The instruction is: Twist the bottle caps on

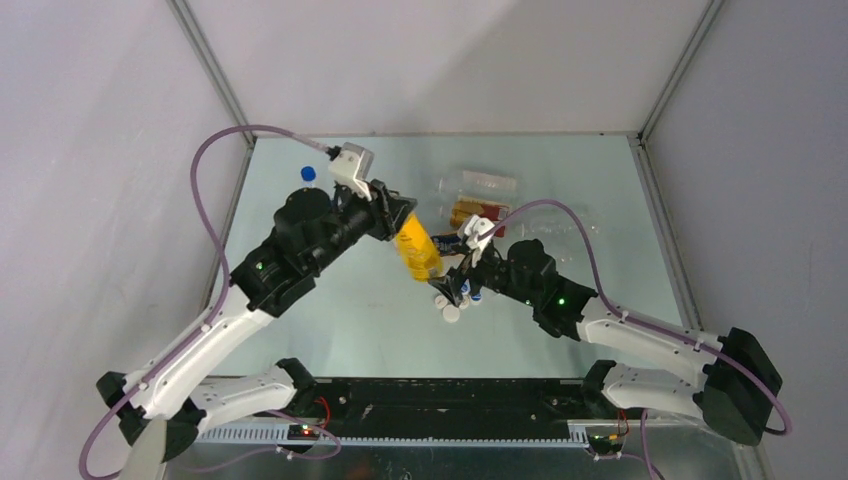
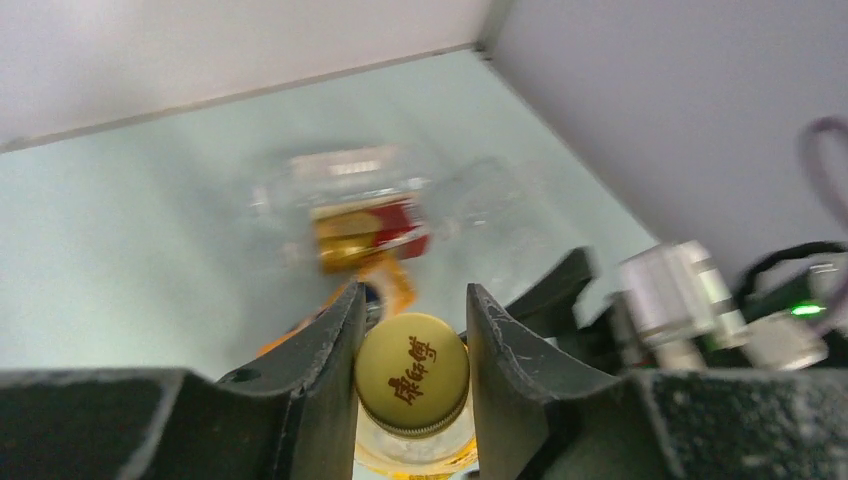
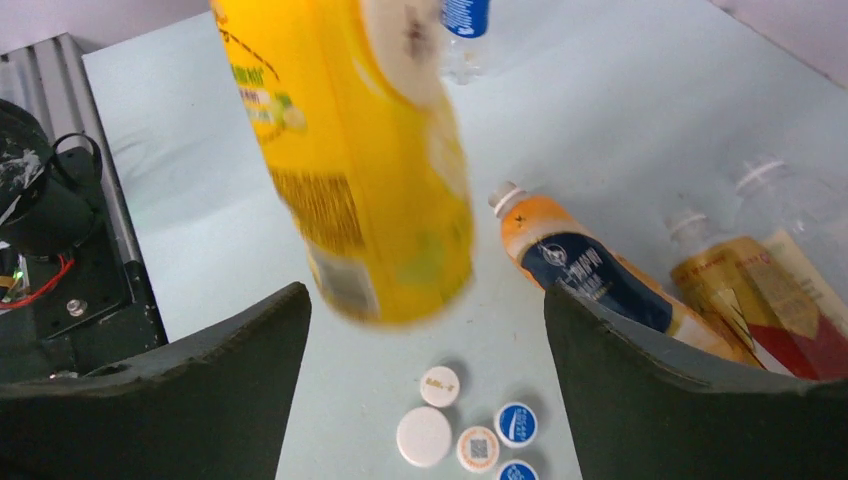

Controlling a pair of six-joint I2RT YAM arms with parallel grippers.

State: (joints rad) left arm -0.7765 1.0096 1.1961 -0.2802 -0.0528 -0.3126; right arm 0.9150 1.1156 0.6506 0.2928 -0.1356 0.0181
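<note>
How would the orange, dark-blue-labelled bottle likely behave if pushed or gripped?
The orange bottle lies on its side with a round body, so it would probably roll when nudged sideways. It looks uncapped, so any contents might spill. It looks like thin plastic, likely light and squashable.

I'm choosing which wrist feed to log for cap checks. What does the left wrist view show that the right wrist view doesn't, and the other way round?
Left wrist only: the yellow cap sitting on the neck of the yellow bottle, between the fingers of the left gripper. Right wrist only: the loose caps. Both: the yellow bottle itself, the uncapped orange bottle with the dark-blue label lying on its side, and the gold-and-red labelled bottle lying beyond it.
</note>
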